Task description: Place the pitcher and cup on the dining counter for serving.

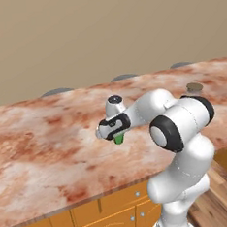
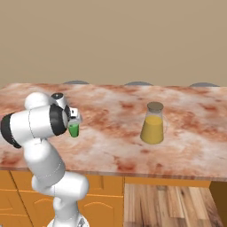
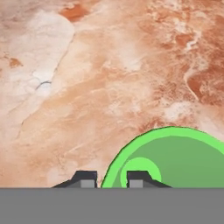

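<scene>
The arm is folded low over the counter; the gripper is pointed downward, jaws set astride the cup rim.

The white arm folds forward at the elbow, its end effector pointing down, fingertips narrowly parted.

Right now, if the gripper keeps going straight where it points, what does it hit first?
Most likely the cup: its green rim straddles one fingertip of the gripper. Beyond it lies the dining counter, directly ahead. How high the hand sits above the stone is unclear.
</scene>
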